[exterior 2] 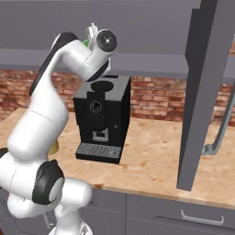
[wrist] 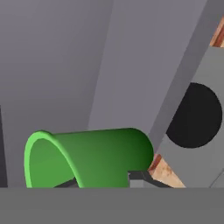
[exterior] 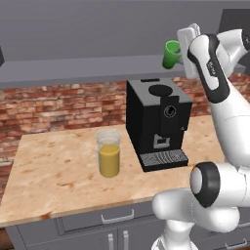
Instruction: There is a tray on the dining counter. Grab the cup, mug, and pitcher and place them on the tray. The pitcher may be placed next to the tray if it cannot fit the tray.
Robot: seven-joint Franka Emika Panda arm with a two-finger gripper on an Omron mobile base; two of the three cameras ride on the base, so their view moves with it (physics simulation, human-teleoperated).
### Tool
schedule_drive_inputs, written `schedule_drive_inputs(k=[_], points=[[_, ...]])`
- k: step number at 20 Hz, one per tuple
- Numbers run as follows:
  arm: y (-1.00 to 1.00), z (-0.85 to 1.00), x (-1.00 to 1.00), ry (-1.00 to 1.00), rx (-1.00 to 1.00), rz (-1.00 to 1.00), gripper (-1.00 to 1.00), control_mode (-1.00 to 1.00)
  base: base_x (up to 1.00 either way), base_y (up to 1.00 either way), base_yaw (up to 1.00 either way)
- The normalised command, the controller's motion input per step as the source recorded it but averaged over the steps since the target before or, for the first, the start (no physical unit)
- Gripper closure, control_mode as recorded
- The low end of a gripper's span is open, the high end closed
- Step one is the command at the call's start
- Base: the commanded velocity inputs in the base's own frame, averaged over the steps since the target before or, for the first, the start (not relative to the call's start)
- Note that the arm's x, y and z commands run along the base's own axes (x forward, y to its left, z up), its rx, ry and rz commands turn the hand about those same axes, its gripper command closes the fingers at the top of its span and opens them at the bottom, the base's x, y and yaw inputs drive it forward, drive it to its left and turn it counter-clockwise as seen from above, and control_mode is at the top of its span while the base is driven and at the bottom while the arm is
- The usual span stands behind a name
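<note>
My gripper (exterior: 180, 52) is raised high above the counter and shut on the green cup (exterior: 171, 53), which hangs tilted in front of the grey upper cabinets. In the hand view the cup (wrist: 94, 157) lies on its side between my fingertips (wrist: 136, 176), one finger inside the rim and one outside. A sliver of the cup (exterior 2: 86, 42) peeks out behind the hand in the right base view. The glass pitcher (exterior: 108, 153) with orange-yellow liquid stands on the wood-topped counter, left of the coffee machine. The mug, the tray and the dining counter are out of view.
A black coffee machine (exterior: 157, 122) stands on the wood counter (exterior: 53, 171) under my hand, against the brick wall. Grey cabinets (exterior: 73, 29) run overhead. A tall grey panel (exterior 2: 202, 92) hangs at the right, with a curved grey handle (exterior 2: 220, 133) beyond it.
</note>
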Motion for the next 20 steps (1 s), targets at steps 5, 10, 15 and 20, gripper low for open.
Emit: schedule_drive_inputs(k=[5,10,15,20], points=[[0.02,0.01,-1.00,0.03,-0.01,0.01,1.00,-1.00,0.00,0.00,0.00],[0.21,-0.13,-0.86,0.13,-0.04,0.06,1.00,-1.00,0.00,0.00,0.00],[0.20,-0.05,-0.51,0.16,-0.04,0.13,1.00,-1.00,0.00,0.00,0.00],[0.11,-0.02,-0.13,0.18,-0.01,0.16,1.00,-1.00,0.00,0.00,0.00]])
